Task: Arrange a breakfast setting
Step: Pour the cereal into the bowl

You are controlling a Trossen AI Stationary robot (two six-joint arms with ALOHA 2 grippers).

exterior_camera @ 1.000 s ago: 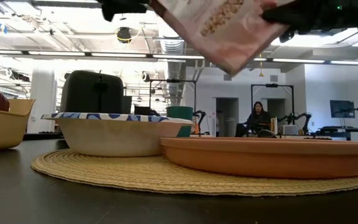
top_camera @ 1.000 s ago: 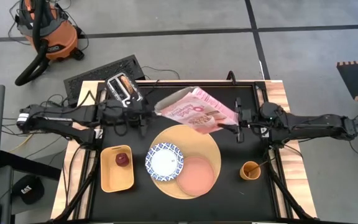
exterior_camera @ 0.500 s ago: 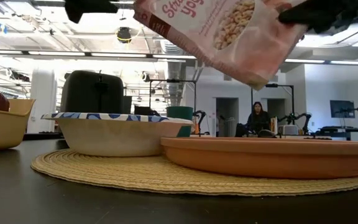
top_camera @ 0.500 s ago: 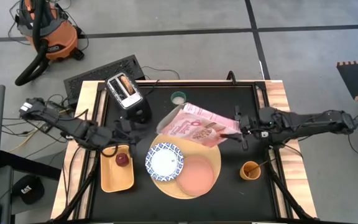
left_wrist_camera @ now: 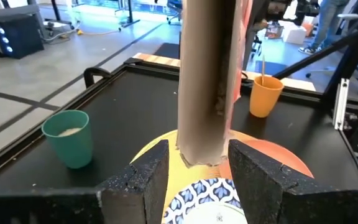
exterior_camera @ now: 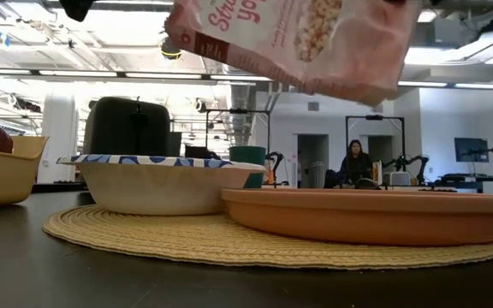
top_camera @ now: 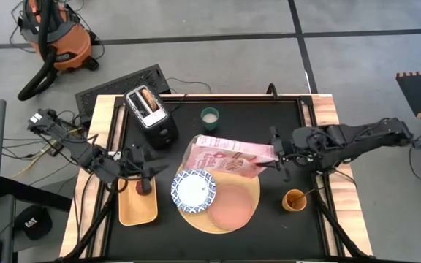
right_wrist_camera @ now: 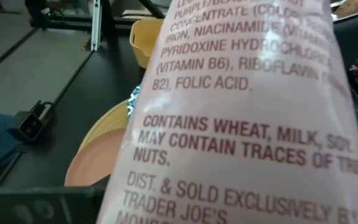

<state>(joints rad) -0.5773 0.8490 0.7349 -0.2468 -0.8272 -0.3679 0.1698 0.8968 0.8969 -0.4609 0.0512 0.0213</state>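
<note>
My right gripper is shut on a pink cereal bag, held in the air over the far part of the round tan board. On the board rest the blue-and-white bowl and the pink plate. My left gripper is open and empty over the yellow tray, just above the dark red apple. In its wrist view its fingers frame the bag's end, which is farther off. The bagel sticks out of the toaster. The orange cup holds the gold spoon. My right gripper holds the bag by its right end, coming level from the table's right side. The bag is lifted clear and lies about level, reaching left over the board. In the right wrist view the bag's printed back fills the picture and hides the fingers.
A green cup stands at the far middle of the black table top. The toaster stands at the far left. A person sits in the room beyond the table.
My left gripper has let go of the bag's left end and drawn back toward the table's near left, over the yellow tray. My right gripper has carried the bag toward the near edge and lower, over the board; the bag has turned from slanting to about level.
</note>
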